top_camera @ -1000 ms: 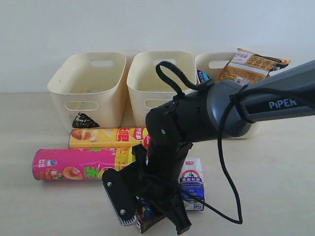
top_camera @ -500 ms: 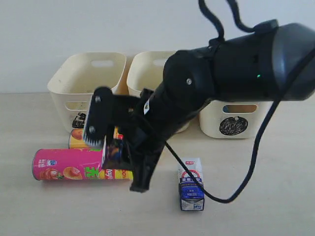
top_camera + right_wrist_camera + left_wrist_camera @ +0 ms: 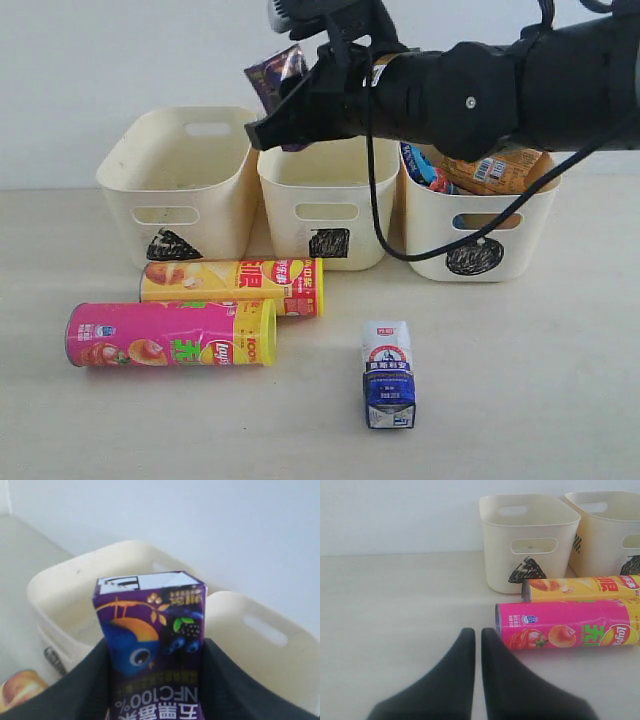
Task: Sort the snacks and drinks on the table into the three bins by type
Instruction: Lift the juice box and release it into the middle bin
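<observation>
Right gripper: clamped on the dark purple carton, one black finger on either side of it; the arm reaches in from the right of the exterior view.
Dark purple carton: held in the air, tilted, above the bin rims, over where the triangle bin and the square bin meet; which of the two it is over cannot be told.
Left gripper: fingers nearly together with only a thin slit between them, holding nothing, well above the table, out of the exterior view.
Triangle bin: leftmost in the row.
Square bin: middle.
Circle bin: rightmost; holds the orange-brown packet and the blue packet, both sticking up past the rim.
Yellow tube: on its side on the table, just in front of the triangle and square bins.
Pink tube: on its side, parallel to and just beside the yellow tube, on the nearer side.
White and blue carton: lying flat on the table, apart from the tubes, to their right.
</observation>
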`<state>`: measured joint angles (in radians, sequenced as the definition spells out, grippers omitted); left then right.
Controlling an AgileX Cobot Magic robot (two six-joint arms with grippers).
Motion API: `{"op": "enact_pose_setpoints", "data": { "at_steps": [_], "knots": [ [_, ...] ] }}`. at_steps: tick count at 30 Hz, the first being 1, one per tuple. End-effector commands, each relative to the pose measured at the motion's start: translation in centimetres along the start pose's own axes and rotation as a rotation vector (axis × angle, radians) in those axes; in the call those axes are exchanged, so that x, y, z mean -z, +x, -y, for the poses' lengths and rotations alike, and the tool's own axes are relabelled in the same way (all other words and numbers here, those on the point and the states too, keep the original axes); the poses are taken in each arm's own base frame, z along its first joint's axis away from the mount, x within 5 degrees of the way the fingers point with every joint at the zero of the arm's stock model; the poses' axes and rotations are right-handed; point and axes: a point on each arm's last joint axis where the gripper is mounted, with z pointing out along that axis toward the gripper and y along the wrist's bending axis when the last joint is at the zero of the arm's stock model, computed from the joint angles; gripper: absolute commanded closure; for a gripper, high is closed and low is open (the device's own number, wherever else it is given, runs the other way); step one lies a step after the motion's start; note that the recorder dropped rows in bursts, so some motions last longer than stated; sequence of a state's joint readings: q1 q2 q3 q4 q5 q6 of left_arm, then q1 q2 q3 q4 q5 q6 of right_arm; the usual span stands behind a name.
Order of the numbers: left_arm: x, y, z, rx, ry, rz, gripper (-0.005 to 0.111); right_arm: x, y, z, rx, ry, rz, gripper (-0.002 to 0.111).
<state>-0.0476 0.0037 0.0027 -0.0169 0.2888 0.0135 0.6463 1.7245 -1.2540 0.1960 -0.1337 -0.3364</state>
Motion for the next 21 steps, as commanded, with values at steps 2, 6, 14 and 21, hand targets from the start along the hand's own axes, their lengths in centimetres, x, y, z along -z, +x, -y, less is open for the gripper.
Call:
{"op": "enact_pose_setpoints", "data": {
  "at_steps": [2, 6, 14, 21],
  "knots": [
    [0.1, -0.2, 0.0, -0.003, -0.004, 0.012, 0.103, -1.3, 0.6, 2.7, -0.103, 0.103, 0.114, 0.109],
    [0.1, -0.2, 0.0, -0.003, -0.004, 0.012, 0.103, -2.7, 2.2, 4.5, -0.127, 0.171, 0.170, 0.109],
    [0.1, -0.2, 0.0, -0.003, -0.004, 0.012, 0.103, -5.6, 4.8, 6.6, -0.304, 0.215, 0.211, 0.108],
    [0.1, -0.2, 0.0, -0.003, -0.004, 0.012, 0.103, -8.3, 4.8, 6.6, -0.262, 0.182, 0.086, 0.108]
  ]
}}
